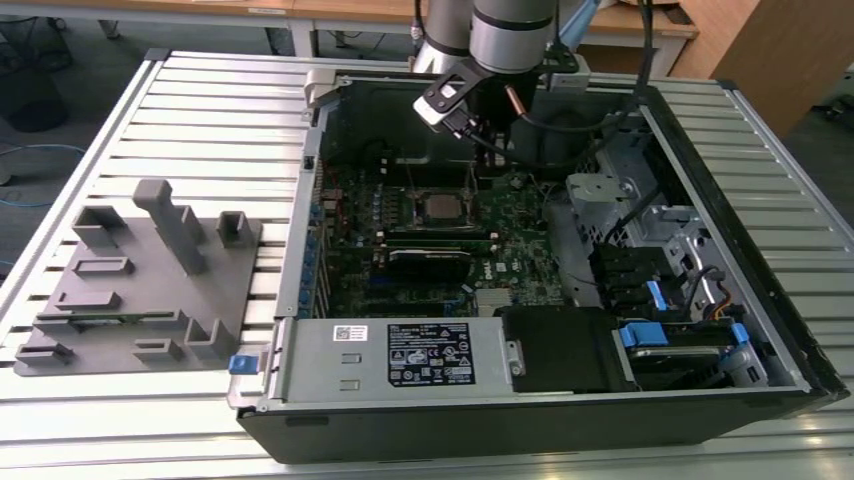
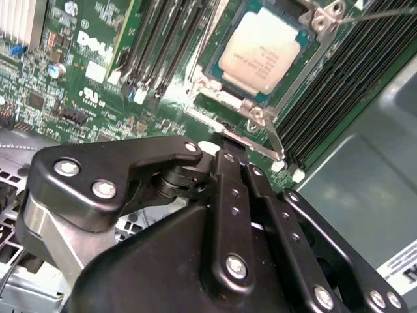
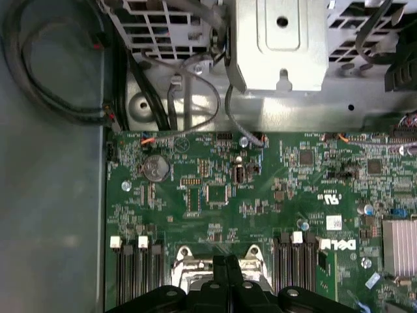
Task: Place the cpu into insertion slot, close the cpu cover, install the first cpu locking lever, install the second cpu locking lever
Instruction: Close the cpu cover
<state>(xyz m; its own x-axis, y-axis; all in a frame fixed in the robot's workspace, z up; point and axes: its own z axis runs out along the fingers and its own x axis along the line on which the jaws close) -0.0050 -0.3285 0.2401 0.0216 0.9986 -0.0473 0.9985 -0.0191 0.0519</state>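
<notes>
1 cpu (image 2: pixel 264 49) sits flat in insertion slot (image 2: pixel 207 83), just ahead of gripper (image 2: pixel 229 151) tips. 1 cpu cover (image 2: pixel 296 72) frame stands raised beside it. Jaws closed, fingers (image 3: pixel 220 277) pressed tog., gripping nothing. 2 locking levers: near lever (image 2: pixel 266 137) right beside tips, contact unclear; far lever (image 2: pixel 326 16) beyond cpu. 2 banks of memory slots (image 2: pixel 163 39), one each side of socket.
</notes>
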